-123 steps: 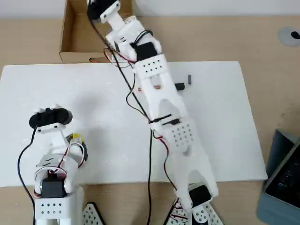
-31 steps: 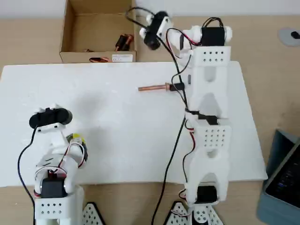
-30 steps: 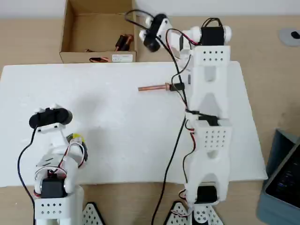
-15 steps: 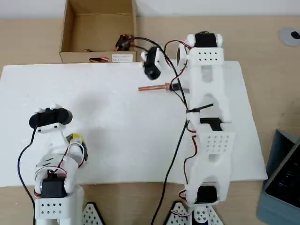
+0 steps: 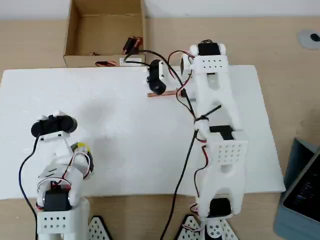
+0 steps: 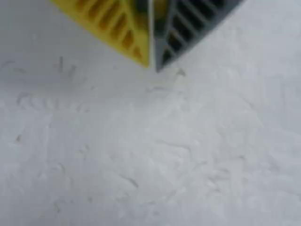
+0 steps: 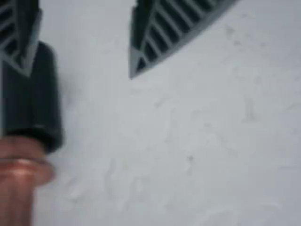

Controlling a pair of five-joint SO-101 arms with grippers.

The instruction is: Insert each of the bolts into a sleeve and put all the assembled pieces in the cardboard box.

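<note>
A copper bolt (image 5: pixel 162 93) lies on the white foam board (image 5: pixel 110 125), its end set in a black sleeve (image 7: pixel 33 94). My right gripper (image 7: pixel 80 70) hangs just above that sleeve, open, one fingertip (image 7: pixel 23 61) over the sleeve and the other apart on bare foam. The bolt (image 7: pixel 16 188) runs out past the sleeve's end. The cardboard box (image 5: pixel 75 35) stands behind the board with assembled pieces (image 5: pixel 132 43) at its front right corner. My left gripper (image 6: pixel 153 63) rests shut and empty low over the foam near the front left (image 5: pixel 79 148).
The right arm (image 5: pixel 210 80) stretches across the board's right half, with black cables (image 5: pixel 187 150) trailing beside it. A grey device (image 5: pixel 302 192) sits at the table's right edge and a grey disc (image 5: pixel 309 37) at the far right corner.
The right arm has pulled back from over the box and come down onto the bolt and sleeve on the board. The left arm has stayed still.
</note>
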